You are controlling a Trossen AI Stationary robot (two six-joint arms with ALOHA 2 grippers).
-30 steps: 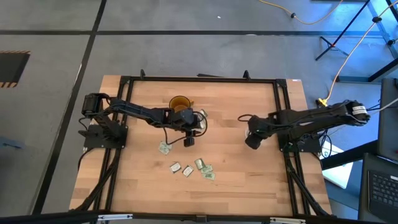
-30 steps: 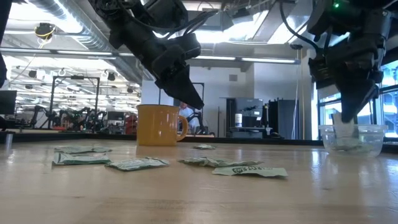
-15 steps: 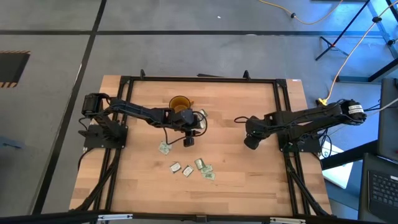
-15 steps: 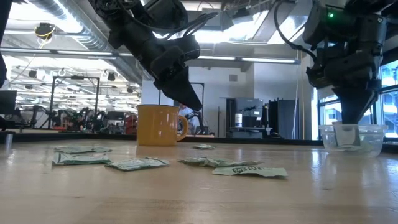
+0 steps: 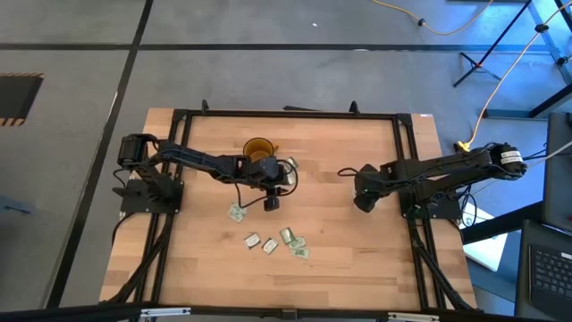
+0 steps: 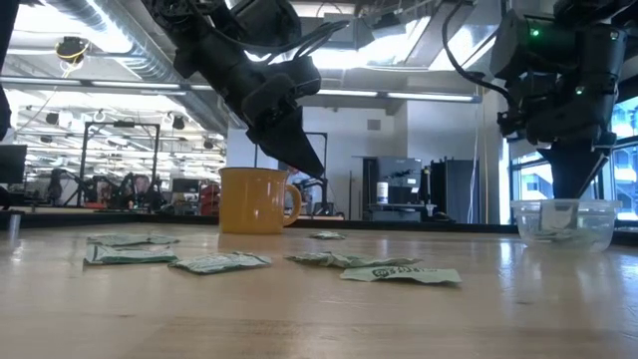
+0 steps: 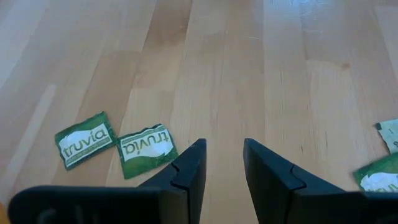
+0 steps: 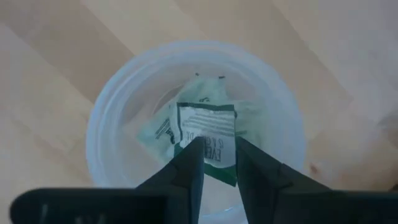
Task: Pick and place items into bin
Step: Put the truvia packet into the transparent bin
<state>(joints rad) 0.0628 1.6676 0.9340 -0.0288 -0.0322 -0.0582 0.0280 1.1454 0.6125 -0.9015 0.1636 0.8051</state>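
A packet has been let go into the bin by the right gripper fingers, now parted above it (other packets already lie inside). Loose packets are scattered at mid-table, nearest the left gripper, which hovers there slightly parted and empty beside the amber cup.

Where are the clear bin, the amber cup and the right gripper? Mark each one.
clear bin (image 6: 564, 225): low view, on its front wall.
amber cup (image 6: 253, 200): low view, on its side wall.
right gripper (image 8: 217, 163): right wrist view, midway between its fingertips, over the bin.
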